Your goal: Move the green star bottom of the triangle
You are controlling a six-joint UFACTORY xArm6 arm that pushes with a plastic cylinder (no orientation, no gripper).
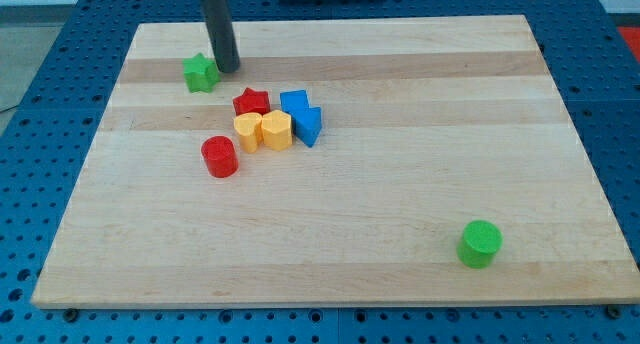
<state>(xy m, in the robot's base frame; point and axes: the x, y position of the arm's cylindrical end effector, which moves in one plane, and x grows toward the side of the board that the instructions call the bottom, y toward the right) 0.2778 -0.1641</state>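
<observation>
The green star [201,73] lies near the board's top left. My tip [228,68] rests on the board just to the star's right, almost touching it. The blue triangle [308,125] sits at the right end of a cluster near the board's middle, to the lower right of the star. The rod rises from the tip out of the view's top.
The cluster also holds a red star [251,102], a blue cube [293,102], a yellow heart [249,130] and a yellow hexagon [276,129]. A red cylinder [219,156] stands below-left of it. A green cylinder [480,243] stands at the bottom right. The wooden board [400,204] lies on a blue perforated table.
</observation>
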